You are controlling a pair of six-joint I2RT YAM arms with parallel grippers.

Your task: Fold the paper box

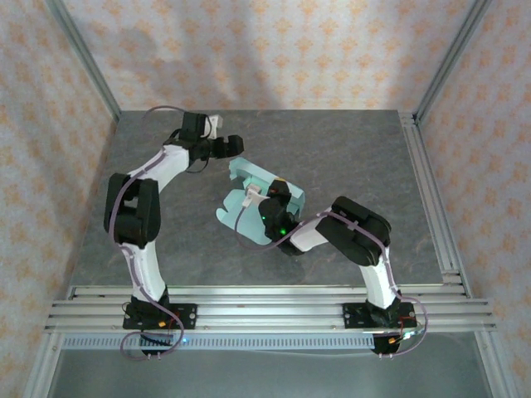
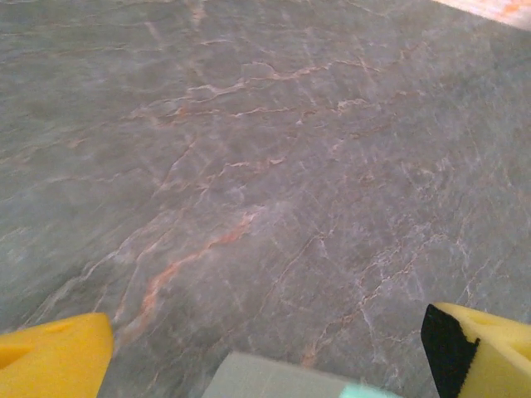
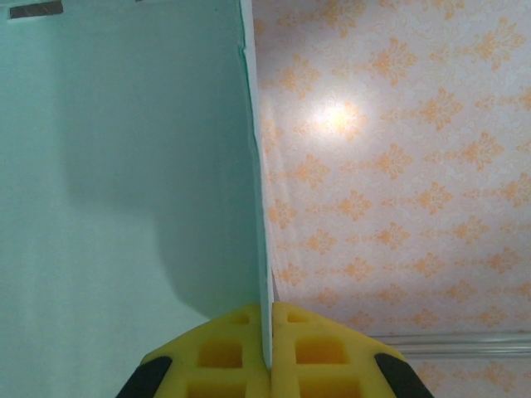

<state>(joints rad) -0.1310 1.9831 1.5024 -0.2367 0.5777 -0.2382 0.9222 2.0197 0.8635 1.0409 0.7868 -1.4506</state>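
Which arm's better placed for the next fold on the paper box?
Left, probably. The right gripper is shut on the paper box edge, holding it; the left gripper is open and free beside its far corner.

On table (image 1: 348, 157) (centre), paper box (image 1: 249, 177).

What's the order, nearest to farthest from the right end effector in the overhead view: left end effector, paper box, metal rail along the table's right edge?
1. Paper box: pinched in the right end effector, mid-table.
2. Left end effector: open, just past the box's far left corner.
3. Metal rail: well off to the right.
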